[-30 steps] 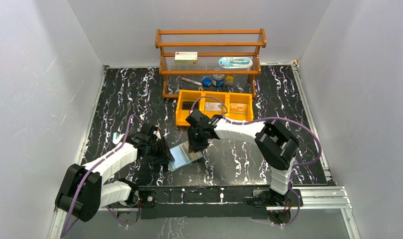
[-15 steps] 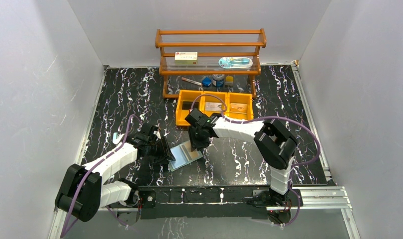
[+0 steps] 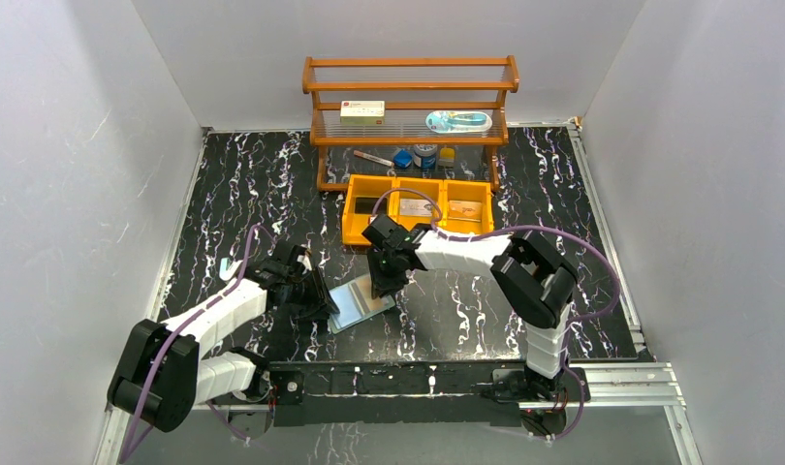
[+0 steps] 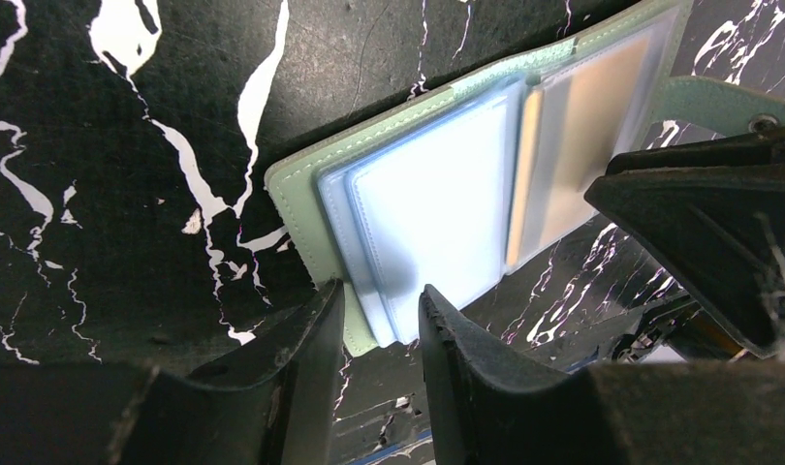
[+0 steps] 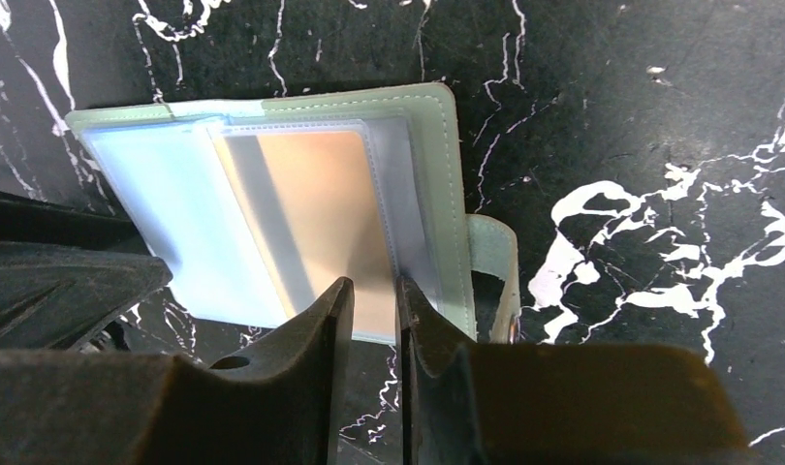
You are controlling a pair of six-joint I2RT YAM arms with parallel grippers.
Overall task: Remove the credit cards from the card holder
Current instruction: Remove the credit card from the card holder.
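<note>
Holds the left fingers (image 4: 301, 378) narrow around the near corner of the card holder (image 4: 301, 208), taking the edge of its pale blue sleeves into the slit between them. Holds the right fingers (image 5: 301, 378) just as narrow over the lower edge of the orange-tan card (image 5: 311, 213), tucked in a clear sleeve of the right half. Cannot tell a pinch from a mere touch there.

Leaves the card holder open on the black marbled surface (image 3: 272, 184), between the two arms and near the front of the orange bin (image 3: 442, 181). Finds three compartments in that bin: a dark flat piece in the left, pale flat pieces in the middle and right. Finds on the wooden rack (image 3: 408, 63) behind it a white box with a red label (image 3: 362, 112) and a bluish packet (image 3: 458, 121).

Sees bin and rack from the top view only. Sees the snap tab (image 5: 493, 262) from the wrist views only, the pale blue and tan halves in the top view too.
</note>
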